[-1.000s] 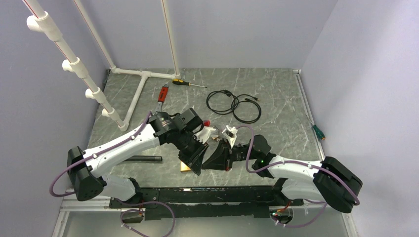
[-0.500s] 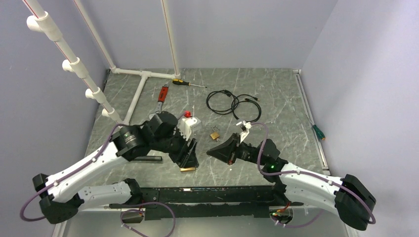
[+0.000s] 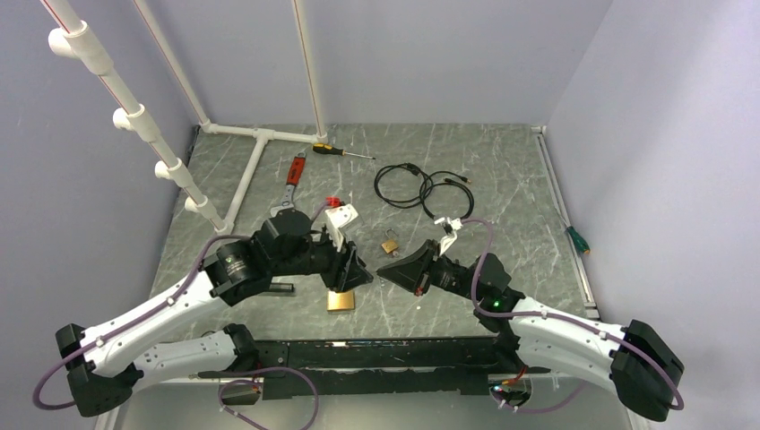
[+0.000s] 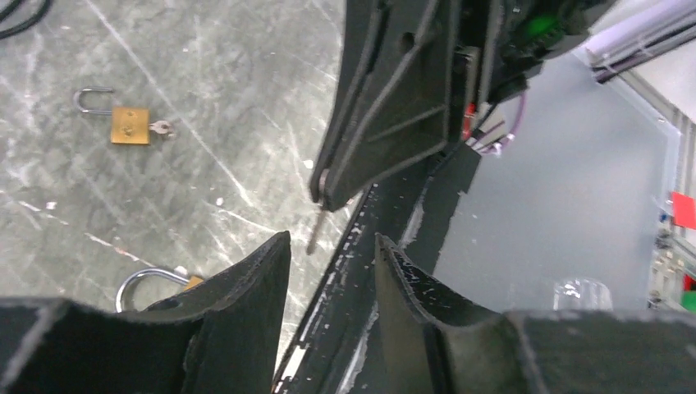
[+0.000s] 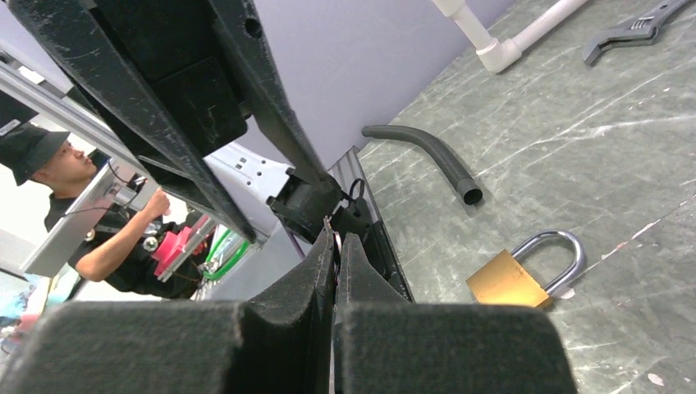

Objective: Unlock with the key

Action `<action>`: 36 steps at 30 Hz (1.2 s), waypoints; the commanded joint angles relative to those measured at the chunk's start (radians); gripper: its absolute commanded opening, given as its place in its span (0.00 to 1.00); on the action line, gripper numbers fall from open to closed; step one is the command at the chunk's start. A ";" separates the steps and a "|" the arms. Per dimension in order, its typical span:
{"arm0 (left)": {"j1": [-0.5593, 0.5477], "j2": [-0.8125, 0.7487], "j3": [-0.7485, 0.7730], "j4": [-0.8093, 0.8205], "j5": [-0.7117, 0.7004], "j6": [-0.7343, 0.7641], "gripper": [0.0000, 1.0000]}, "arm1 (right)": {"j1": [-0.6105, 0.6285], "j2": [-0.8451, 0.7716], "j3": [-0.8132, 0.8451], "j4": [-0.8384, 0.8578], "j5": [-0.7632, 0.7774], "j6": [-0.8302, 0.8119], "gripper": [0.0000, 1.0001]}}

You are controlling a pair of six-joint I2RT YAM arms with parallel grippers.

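Note:
A large brass padlock (image 3: 341, 300) lies flat on the table near the front edge; it also shows in the right wrist view (image 5: 525, 272). My left gripper (image 3: 358, 273) is open and empty high above and behind it, jaws apart in the left wrist view (image 4: 328, 242). My right gripper (image 3: 384, 269) faces it tip to tip, shut on a small silver key (image 4: 316, 230) that sticks out of its fingertips (image 5: 335, 242). A smaller brass padlock (image 3: 390, 244) with a key in it lies further back (image 4: 131, 125).
A grey curved tube (image 3: 260, 288) lies left of the padlock. A red-handled wrench (image 3: 293, 179), a screwdriver (image 3: 336, 150), black cables (image 3: 426, 188) and a white pipe frame (image 3: 260, 139) lie at the back. The black rail (image 3: 376, 345) runs along the near edge.
The two grippers still face each other tip to tip. The left gripper moved up and back and came off the large padlock, which now lies bare on the table. The right gripper keeps the key.

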 commanded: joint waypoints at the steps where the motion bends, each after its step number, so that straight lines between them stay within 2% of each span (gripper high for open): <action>1: 0.008 0.010 0.042 0.049 -0.118 0.007 0.49 | 0.003 -0.012 0.026 0.039 0.022 0.021 0.00; 3: 0.012 0.035 0.060 -0.006 -0.241 -0.020 0.56 | 0.007 -0.047 0.054 -0.144 0.159 0.003 0.00; 6: 0.016 0.125 0.128 -0.183 -0.488 -0.137 0.64 | 0.012 -0.105 0.091 -0.484 0.464 0.035 0.00; 10: 0.021 0.245 0.181 -0.401 -0.602 -0.262 0.79 | 0.012 -0.178 0.074 -0.647 0.639 0.082 0.00; 12: 0.028 0.291 0.176 -0.457 -0.597 -0.313 0.92 | 0.012 -0.203 0.061 -0.663 0.666 0.099 0.00; 15: 0.057 0.340 0.138 -0.478 -0.554 -0.374 0.99 | 0.013 -0.215 0.047 -0.651 0.669 0.099 0.00; 19: 0.102 0.389 0.075 -0.469 -0.512 -0.415 0.99 | 0.012 -0.186 0.050 -0.638 0.645 0.089 0.00; 25: 0.177 0.536 0.083 -0.522 -0.456 -0.514 1.00 | 0.012 -0.146 0.058 -0.623 0.606 0.091 0.00; 31: 0.176 0.552 0.000 -0.370 -0.365 -0.569 1.00 | 0.012 -0.154 0.040 -0.623 0.624 0.095 0.00; 36: 0.174 0.602 -0.032 -0.315 -0.330 -0.563 0.99 | 0.012 -0.136 0.045 -0.620 0.628 0.089 0.00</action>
